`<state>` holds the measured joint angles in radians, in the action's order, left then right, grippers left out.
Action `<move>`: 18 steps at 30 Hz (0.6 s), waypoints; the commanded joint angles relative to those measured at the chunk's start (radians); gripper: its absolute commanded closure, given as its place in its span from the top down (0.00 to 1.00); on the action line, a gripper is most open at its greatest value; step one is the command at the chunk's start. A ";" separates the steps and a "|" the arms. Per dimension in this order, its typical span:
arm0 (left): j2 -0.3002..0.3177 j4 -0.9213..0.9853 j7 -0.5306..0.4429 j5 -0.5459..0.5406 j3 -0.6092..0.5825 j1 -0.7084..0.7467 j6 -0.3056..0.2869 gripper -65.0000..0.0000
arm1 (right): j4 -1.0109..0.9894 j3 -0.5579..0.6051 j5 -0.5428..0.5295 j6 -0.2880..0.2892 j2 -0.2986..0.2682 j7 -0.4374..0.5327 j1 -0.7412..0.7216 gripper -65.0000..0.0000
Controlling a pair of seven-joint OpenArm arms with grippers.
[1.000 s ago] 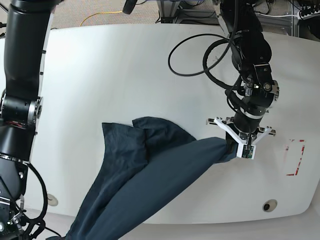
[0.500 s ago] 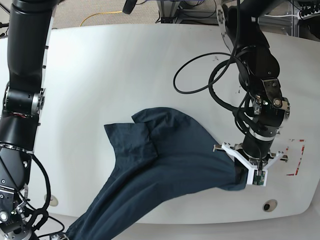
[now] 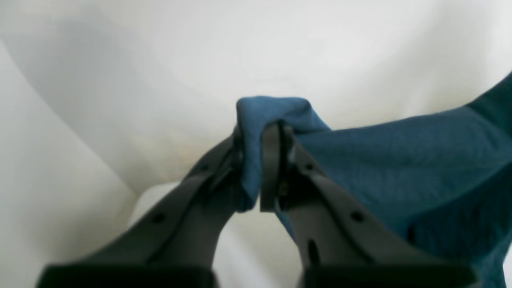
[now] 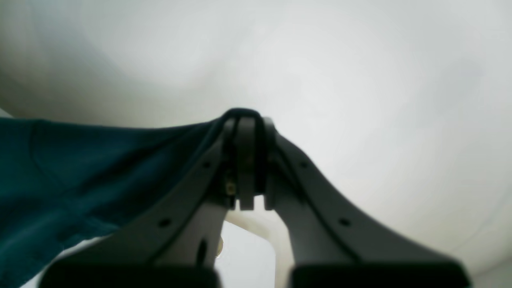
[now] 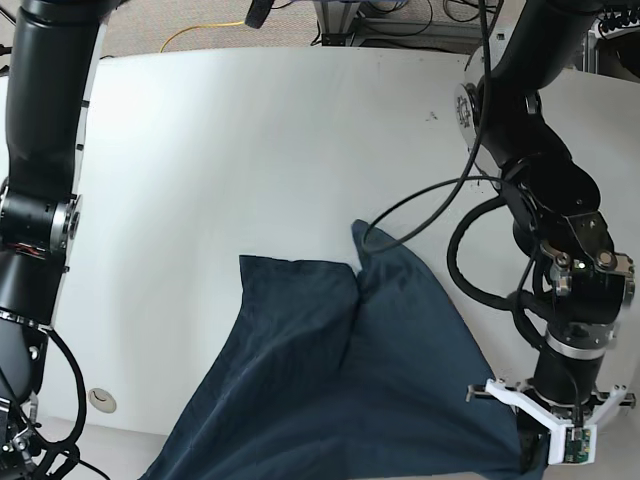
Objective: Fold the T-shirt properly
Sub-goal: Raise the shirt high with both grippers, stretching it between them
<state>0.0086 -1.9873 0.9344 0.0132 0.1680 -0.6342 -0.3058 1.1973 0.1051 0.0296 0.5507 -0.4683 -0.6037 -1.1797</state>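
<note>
One T-shirt (image 5: 340, 370), one table (image 5: 220, 150), two arms, two grippers (left gripper (image 3: 260, 160), right gripper (image 4: 248, 160)).

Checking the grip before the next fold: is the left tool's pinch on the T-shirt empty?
No: the left tool is shut on a bunched fold of the T-shirt.

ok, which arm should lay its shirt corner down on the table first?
Probably left. The left hand, shut on the dark navy-blue cloth T-shirt, hangs over the white table near its front edge. The right hand grips cloth too, but sits outside the base view.
</note>
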 commanded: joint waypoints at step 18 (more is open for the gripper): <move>0.014 -0.014 0.068 -0.003 0.066 -0.102 0.007 0.06 | -0.018 -0.011 0.000 -0.014 -0.011 0.029 -0.026 0.00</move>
<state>0.0135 -1.9888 1.0477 0.0097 0.2340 -0.6773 -0.3042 1.1625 0.1020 0.0296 0.5507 -0.4709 -0.6064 -1.1511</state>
